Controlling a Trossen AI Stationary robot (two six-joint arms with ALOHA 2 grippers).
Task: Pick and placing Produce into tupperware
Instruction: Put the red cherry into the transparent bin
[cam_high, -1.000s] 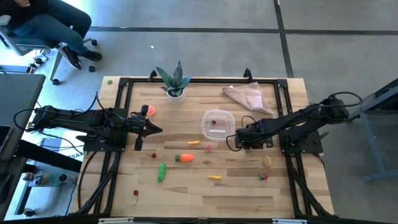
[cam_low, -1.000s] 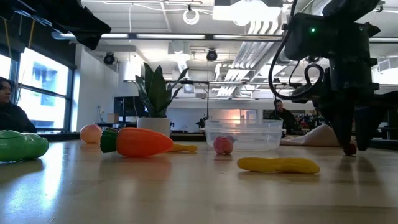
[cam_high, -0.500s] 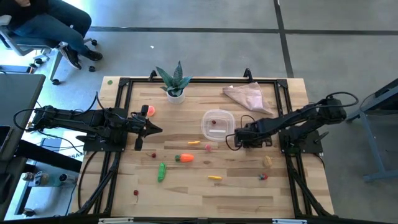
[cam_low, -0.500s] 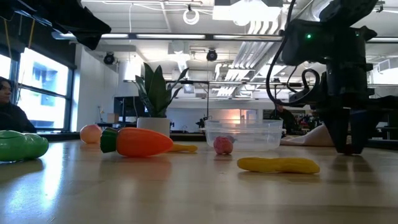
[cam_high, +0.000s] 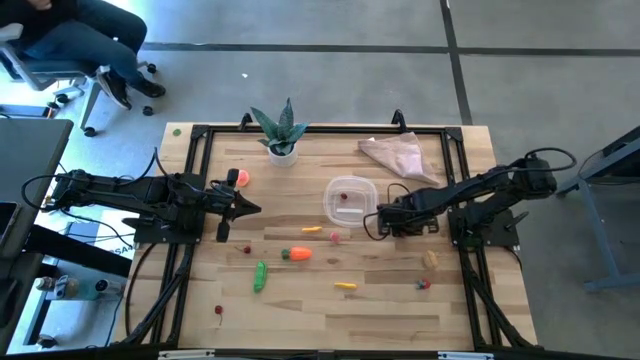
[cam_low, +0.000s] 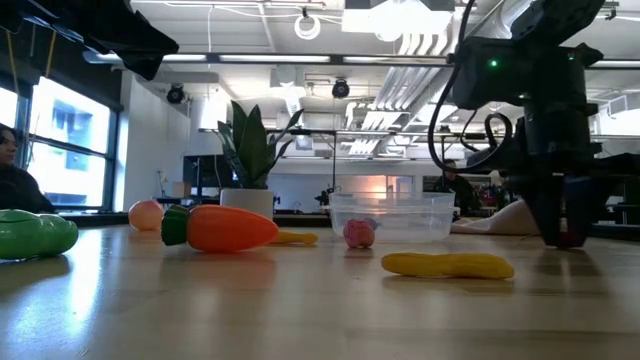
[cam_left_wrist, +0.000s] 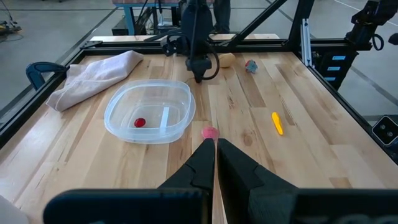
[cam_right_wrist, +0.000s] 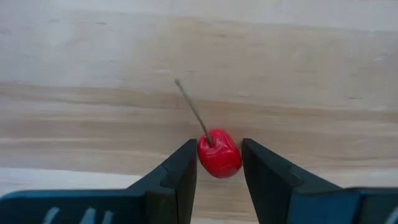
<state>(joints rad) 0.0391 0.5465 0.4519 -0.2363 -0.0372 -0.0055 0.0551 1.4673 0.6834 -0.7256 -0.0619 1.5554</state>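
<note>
High view: the table carries the clear tupperware near its middle, the right gripper low just beside it and the left gripper waiting pressed together well apart. The right gripper is part open around a red cherry at the tabletop; the pick is not yet in hand, so next calls for closing on it, lifting and carrying it over the tupperware rim.

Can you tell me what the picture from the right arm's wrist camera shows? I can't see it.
The right hand is part open around a small red cherry, one dark finger on each side of it. A thin stem sticks up from the cherry, and the light wooden table fills the rest of the picture.
</note>
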